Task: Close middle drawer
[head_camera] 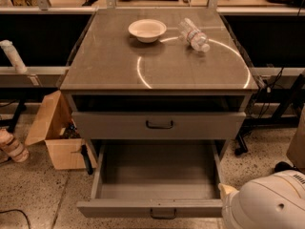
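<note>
The middle drawer (124,208) stands pulled far out at the bottom of the camera view. It has a low, slim front panel, a small black bar handle (163,214) and a long grey tray (157,171) with nothing in it. A beige fingertip of my gripper is in view. A white rounded part of my body (267,202) shows at the bottom right, next to the drawer's right front corner.
Above it is a grey drawer with a taller front panel (119,125), slightly out, with a dark gap over it. The cabinet top (157,70) bears a white bowl (147,30) and a lying plastic bottle (194,34). An open cardboard box (52,137) stands on the floor at the left.
</note>
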Motion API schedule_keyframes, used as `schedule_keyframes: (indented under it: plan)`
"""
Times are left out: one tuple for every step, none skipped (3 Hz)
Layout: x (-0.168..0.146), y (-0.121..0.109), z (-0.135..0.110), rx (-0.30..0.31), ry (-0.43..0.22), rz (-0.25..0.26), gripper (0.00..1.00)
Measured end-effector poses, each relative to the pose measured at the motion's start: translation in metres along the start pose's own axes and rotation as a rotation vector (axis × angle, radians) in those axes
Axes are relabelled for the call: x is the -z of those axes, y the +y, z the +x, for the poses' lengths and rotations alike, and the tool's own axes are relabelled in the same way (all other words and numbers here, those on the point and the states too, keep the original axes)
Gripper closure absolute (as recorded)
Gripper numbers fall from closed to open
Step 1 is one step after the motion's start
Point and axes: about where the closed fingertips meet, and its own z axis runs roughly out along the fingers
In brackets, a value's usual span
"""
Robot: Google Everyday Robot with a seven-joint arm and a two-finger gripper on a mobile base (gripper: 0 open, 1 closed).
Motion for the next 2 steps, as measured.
schedule_keyframes:
  plan:
    - [0.0000, 0.0000, 0.0000, 0.000, 0.000, 0.000, 0.18]
    - [-0.0030, -0.0009, 0.0003, -0.003, 0.000, 0.003, 0.49]
